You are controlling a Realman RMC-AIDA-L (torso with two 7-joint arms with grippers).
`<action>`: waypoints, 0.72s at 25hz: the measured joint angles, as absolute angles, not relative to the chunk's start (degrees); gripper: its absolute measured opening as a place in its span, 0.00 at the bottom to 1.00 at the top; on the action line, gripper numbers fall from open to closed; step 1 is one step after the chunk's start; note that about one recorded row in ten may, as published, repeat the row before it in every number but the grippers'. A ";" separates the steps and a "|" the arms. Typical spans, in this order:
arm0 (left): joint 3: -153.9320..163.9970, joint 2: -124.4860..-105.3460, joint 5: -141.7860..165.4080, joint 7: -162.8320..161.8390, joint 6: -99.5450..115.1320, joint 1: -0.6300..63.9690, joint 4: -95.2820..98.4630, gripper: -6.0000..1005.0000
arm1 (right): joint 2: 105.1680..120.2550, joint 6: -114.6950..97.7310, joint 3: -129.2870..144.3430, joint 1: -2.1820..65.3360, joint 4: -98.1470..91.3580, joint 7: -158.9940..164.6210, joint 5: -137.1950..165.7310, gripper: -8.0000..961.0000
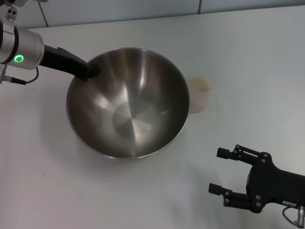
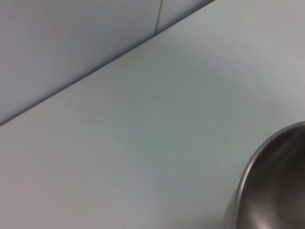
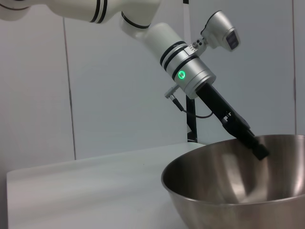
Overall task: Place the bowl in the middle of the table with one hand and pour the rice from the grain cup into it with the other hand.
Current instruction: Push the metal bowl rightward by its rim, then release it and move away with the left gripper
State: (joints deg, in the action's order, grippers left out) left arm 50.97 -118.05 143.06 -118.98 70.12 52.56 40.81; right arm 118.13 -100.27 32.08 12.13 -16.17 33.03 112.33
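Two end effectors in play. Left end effector (image 1: pixel 90 70) clamps the far-left rim of the bowl (image 1: pixel 127 102), which sits tilted, roughly mid-desk (image 1: pixel 248 52). Grain cup (image 1: pixel 198 94) w/ rice (image 1: pixel 198 86) stands upright just right of the bowl, about touching its rim. Right end effector (image 1: pixel 220 171), fingers wide open & empty, hangs near-right; cup lies farther out & slightly left of it. Right arm's nearer, so prob. its grab.
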 joint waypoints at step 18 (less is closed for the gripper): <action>52.74 -118.27 142.23 -118.58 69.05 50.59 44.97 0.37 | 118.12 -99.60 32.08 12.06 -16.17 33.05 112.32 0.73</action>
